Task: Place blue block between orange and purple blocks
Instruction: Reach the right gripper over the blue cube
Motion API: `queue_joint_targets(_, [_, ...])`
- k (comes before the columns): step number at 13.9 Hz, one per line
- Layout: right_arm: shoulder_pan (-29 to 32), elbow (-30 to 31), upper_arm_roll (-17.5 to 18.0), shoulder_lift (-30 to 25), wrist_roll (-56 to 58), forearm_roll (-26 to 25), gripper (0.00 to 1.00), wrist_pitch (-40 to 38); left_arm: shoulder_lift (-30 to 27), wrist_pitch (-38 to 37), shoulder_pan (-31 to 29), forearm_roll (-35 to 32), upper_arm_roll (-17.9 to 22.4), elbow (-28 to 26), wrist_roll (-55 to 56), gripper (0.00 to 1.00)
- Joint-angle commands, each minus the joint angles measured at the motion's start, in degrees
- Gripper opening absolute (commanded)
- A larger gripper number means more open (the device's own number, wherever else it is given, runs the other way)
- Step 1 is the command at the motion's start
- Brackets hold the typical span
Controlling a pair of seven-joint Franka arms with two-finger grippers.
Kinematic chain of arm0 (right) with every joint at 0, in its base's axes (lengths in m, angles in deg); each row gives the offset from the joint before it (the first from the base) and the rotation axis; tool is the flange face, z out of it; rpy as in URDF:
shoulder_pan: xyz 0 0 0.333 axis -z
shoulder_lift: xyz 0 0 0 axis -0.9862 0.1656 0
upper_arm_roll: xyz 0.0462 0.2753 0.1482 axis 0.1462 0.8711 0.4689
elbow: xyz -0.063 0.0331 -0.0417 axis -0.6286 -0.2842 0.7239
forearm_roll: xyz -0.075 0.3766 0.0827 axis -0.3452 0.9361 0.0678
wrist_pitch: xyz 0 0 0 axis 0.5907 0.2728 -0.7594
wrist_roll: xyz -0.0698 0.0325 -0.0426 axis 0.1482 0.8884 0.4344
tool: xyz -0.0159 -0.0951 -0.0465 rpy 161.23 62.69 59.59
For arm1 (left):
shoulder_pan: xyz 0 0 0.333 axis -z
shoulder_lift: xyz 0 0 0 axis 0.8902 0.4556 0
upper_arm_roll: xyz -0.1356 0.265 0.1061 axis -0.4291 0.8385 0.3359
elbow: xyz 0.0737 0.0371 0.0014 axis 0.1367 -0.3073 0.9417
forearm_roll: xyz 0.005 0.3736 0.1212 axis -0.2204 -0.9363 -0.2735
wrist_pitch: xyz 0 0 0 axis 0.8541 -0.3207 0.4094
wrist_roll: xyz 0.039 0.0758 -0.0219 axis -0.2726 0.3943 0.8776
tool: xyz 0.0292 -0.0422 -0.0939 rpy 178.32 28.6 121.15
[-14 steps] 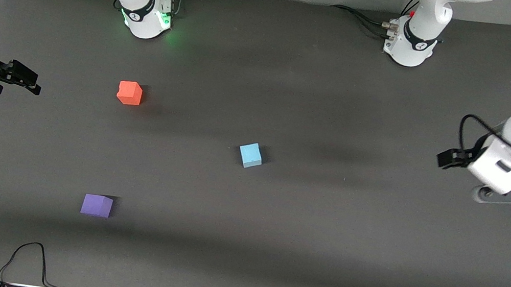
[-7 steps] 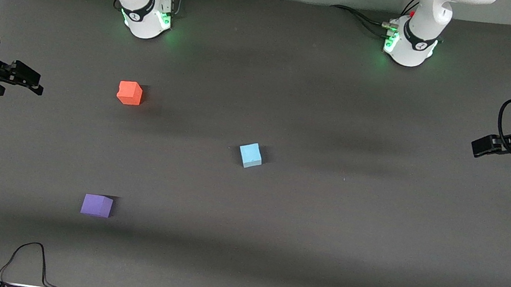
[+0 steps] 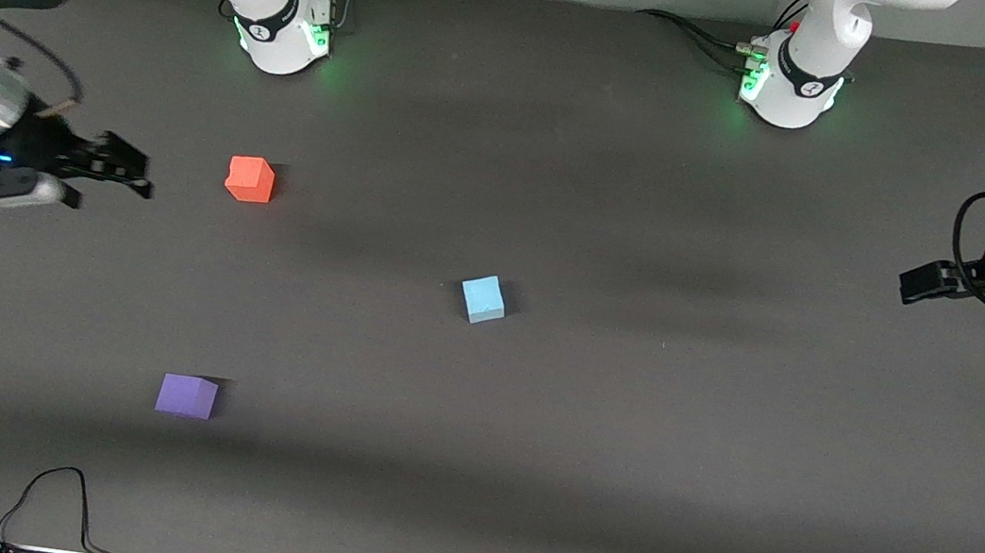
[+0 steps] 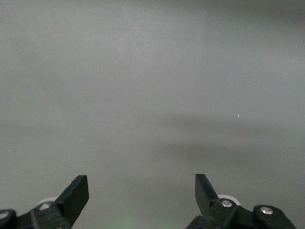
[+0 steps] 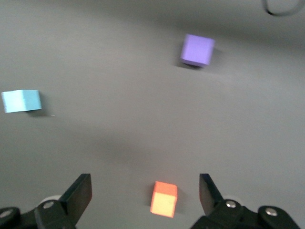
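Observation:
The light blue block (image 3: pixel 483 299) sits near the middle of the table. The orange block (image 3: pixel 250 179) lies toward the right arm's end. The purple block (image 3: pixel 187 395) is nearer the front camera than the orange one. My right gripper (image 3: pixel 130 172) is open and empty, hovering beside the orange block. The right wrist view shows its gripper (image 5: pixel 144 186) open, with the orange block (image 5: pixel 164 198) between the fingers' line, the purple block (image 5: pixel 197 49) and the blue block (image 5: pixel 21 100) farther off. My left gripper (image 3: pixel 915 280) is open and empty over the left arm's end of the table; its wrist view (image 4: pixel 141 183) shows only bare mat.
The dark grey mat (image 3: pixel 625 427) covers the table. The arm bases (image 3: pixel 282 30) (image 3: pixel 789 87) stand along the edge farthest from the front camera. A black cable (image 3: pixel 54 495) loops at the table's near edge.
My right gripper has moved in over the table toward the orange block. My left arm drew back toward its end of the table, then held nearly still. The blocks have not moved.

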Motion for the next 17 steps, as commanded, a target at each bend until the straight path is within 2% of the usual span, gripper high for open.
queue_joint_targets(1, [-8.8, -0.6, -0.5, 2.7, -6.2, 0.6, 1.0, 4.2, -3.2, 1.8, -0.9, 2.0, 1.4, -4.2, -3.3, 1.0])
queue_joint_targets(3, [-16.3, -1.2, -0.5, 6.3, -14.9, 0.6, 1.0, 9.5, -2.9, 1.4, -1.4, 1.4, 1.4, -3.7, -3.3, 1.0])
queue_joint_targets(5, [-23.8, -4.5, -0.5, 12.7, -21.1, 0.6, 1.0, 13.3, -2.9, 1.1, -1.2, 1.2, 1.3, -3.6, -3.0, 1.0])
queue_joint_targets(7, [-30.4, -13.3, -0.5, 22.7, -24.0, 0.7, 1.0, 14.1, -2.3, -0.3, -0.5, 0.8, 1.1, -2.4, -2.3, 1.0])
queue_joint_targets(8, [-31.0, -18.4, -0.5, 27.8, -26.3, 1.2, 1.0, 14.1, -1.7, -1.5, -0.7, 0.5, 1.1, -1.4, -2.7, 1.0])
queue_joint_targets(10, [-31.1, -24.7, -0.3, 36.4, -27.4, 8.7, 1.0, 16.8, -1.2, -1.6, -1.1, 0.2, 1.1, -0.5, -3.3, 1.0])
queue_joint_targets(12, [-31.1, -24.6, -0.3, 40.3, -25.4, 10.4, 1.0, 21.1, -1.1, -1.8, -1.1, 0.1, 1.2, -0.3, -3.1, 1.0])
queue_joint_targets(17, [-29.8, -23.3, 0.0, 46.2, -23.3, 12.1, 1.0, 24.2, -0.4, -2.5, -1.2, -1.1, 1.2, 0.5, -3.7, 1.0])
